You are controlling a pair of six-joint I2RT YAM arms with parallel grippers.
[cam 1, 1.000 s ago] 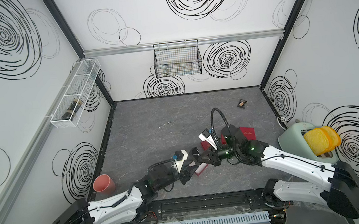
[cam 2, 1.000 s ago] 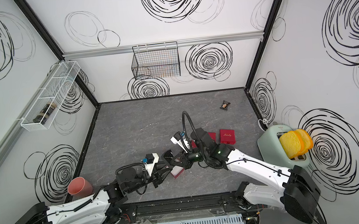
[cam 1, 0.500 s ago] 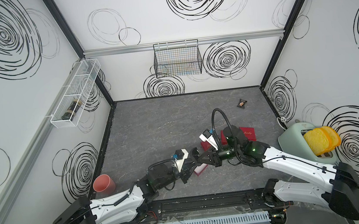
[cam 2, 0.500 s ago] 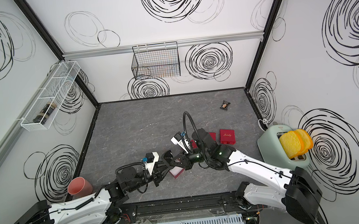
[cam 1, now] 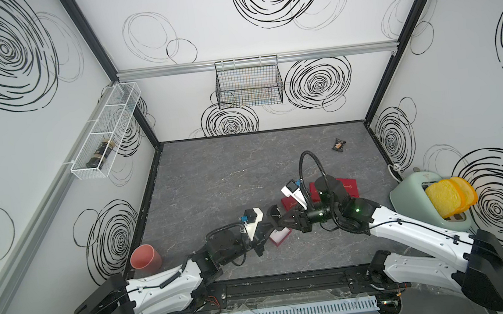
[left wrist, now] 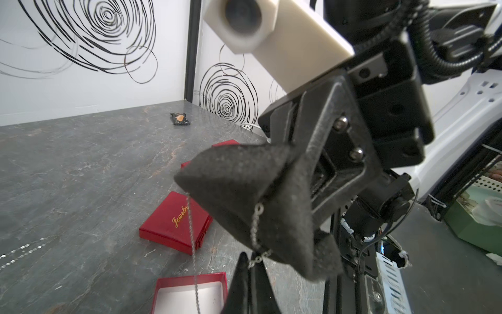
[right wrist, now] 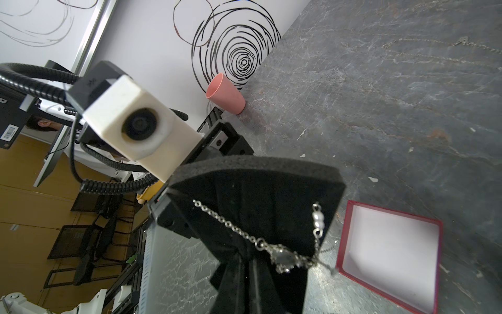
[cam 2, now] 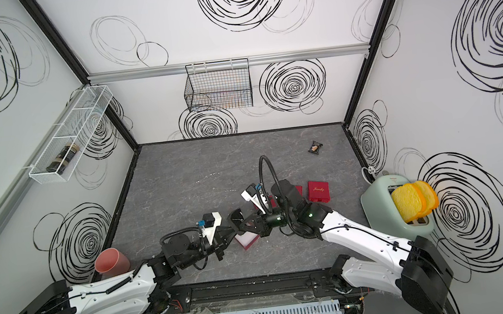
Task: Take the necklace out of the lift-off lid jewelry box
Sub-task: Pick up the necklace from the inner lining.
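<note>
Left wrist: necklace (left wrist: 254, 228) chain pinched in closed left gripper (left wrist: 251, 262), draped over foam insert (left wrist: 239, 174).

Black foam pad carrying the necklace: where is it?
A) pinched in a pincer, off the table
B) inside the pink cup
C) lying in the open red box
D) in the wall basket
A: the right pincer grips the black foam pad in the air; the open red box shows its white lining.

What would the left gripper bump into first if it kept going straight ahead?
The black foam pad that the right gripper holds up, just ahead. The left gripper looks shut on the silver chain necklace draped over it, with hardly any gap.
</note>
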